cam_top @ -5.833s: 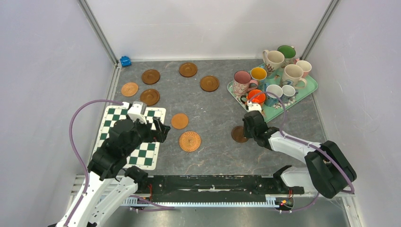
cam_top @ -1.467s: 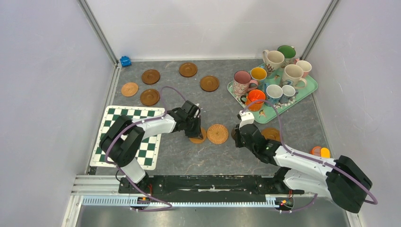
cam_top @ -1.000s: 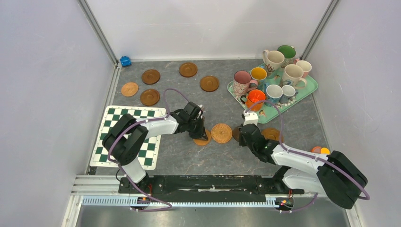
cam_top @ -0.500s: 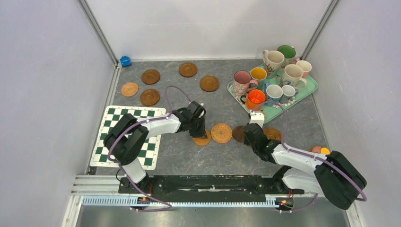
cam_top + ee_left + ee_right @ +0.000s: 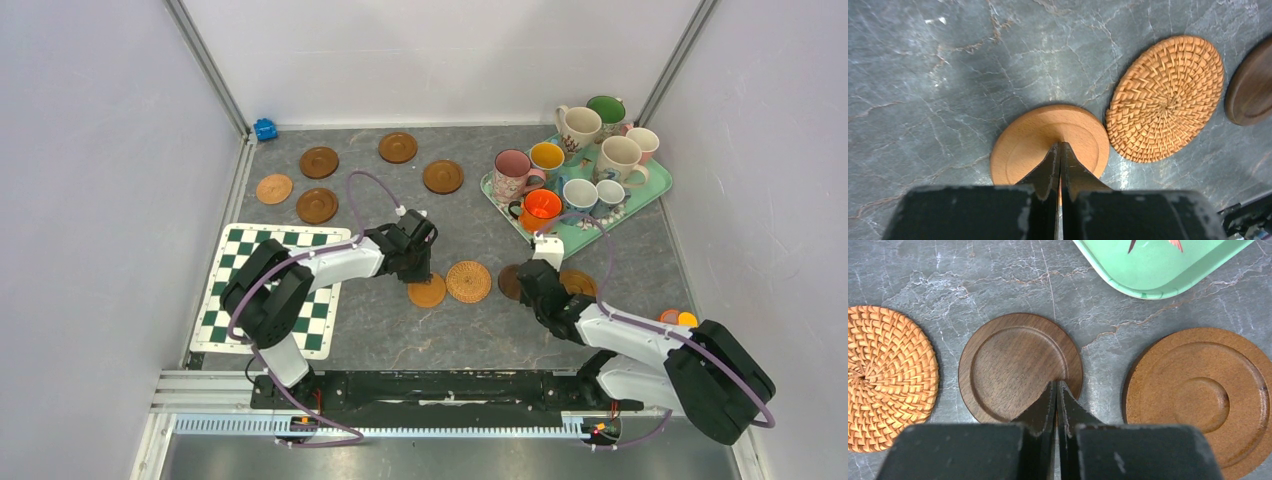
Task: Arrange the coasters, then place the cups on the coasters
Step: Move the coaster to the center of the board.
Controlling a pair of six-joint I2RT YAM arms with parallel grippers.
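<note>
- left gripper (image 5: 1059, 147): jaws pressed together, nothing held; tips rest near the centre of the light wooden coaster (image 5: 1020, 145).
- rattan coaster (image 5: 1165, 97): just right of and beyond the left tips, its rim nearly meeting the light coaster's.
- right gripper (image 5: 1056, 386): jaws closed, empty; tips on the dark wooden coaster (image 5: 1013, 362), toward its right rim.
- brown coaster (image 5: 1203, 397): just right of the right tips.
- mint tray (image 5: 1148, 280): beyond the right tips.
- cups (image 5: 513, 172): all on the tray.
- handling, judged: the step is sliding coasters into a row. Press lightly and centrally so a disc cannot tip, push slowly, and keep gaps so rims do not ride up.
</note>
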